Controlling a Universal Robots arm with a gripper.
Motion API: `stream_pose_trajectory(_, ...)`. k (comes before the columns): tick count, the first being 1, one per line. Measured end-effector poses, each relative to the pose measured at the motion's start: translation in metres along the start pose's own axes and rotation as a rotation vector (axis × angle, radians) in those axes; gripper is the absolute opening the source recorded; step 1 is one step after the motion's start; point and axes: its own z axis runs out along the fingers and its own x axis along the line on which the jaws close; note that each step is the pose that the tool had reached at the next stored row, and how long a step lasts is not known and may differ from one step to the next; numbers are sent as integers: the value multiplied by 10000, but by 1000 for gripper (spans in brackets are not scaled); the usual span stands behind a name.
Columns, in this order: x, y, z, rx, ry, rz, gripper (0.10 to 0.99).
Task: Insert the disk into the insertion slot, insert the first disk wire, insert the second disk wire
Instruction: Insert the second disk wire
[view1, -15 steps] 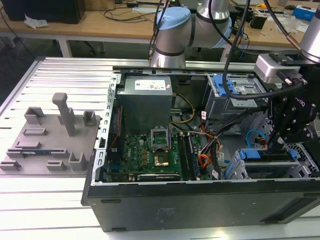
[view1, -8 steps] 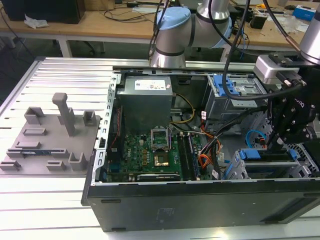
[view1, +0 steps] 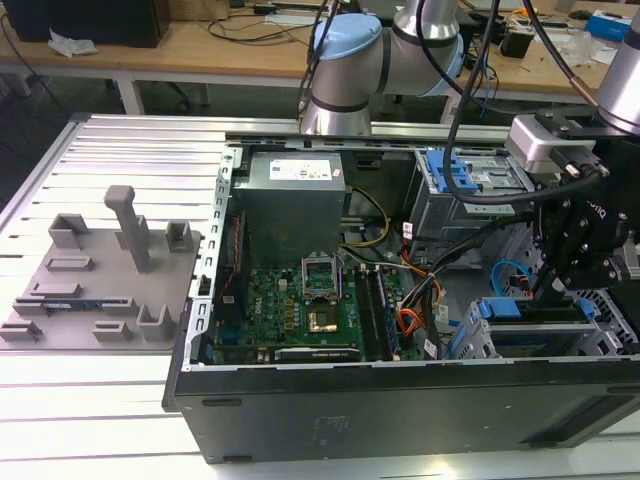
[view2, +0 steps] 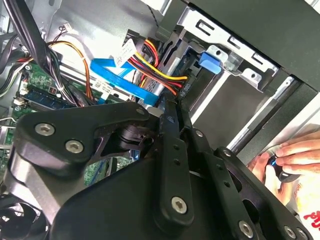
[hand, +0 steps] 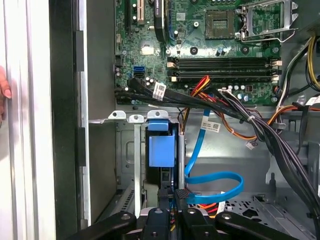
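Robotics lab: slotted alu table, cluttered workbench, open PC case.

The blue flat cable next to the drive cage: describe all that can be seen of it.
The blue flat cable is a thin, glossy, ribbon-like lead, seemingly plastic-sheathed. In the first wrist view it drops from the bundled wires under the motherboard, curls into a flat loop over the grey case floor, and ends in a black connector beside the gripper. The disk sits alongside in its blue carrier.

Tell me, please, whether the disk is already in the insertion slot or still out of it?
In. The disk, in its blue carrier, sits inside the insertion slot, with the pincer at its rear edge among the cables.
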Motion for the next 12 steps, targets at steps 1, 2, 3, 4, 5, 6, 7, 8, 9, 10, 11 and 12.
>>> stream_pose_trajectory(1, -1, 0, 8, -3, 2, 0, 161)
stream_pose_trajectory(2, -1, 1, 16, -5, 3, 0, 161)
stream_pose_trajectory(3, -2, 1, 23, -6, 3, 0, 161)
stream_pose_trajectory(4, -3, 1, 31, -6, 5, 0, 161)
stream_pose_trajectory(5, -4, 2, 61, -10, -8, 0, 227)
stream_pose_trajectory(6, -2, 2, 35, -9, -19, -1, 227)
stream_pose_trajectory(7, 4, 0, -24, -8, 4, -2, 298)
stream_pose_trajectory(8, 8, -1, -64, -8, 9, -2, 298)
stream_pose_trajectory(9, 11, -1, -96, -8, 14, -1, 298)
stream_pose_trajectory(10, 18, -3, -165, -8, 24, -1, 298)
stream_pose_trajectory(11, 24, -5, -242, -8, 36, -2, 298)
stream_pose_trajectory(12, 28, -6, -286, -9, 39, -2, 298)
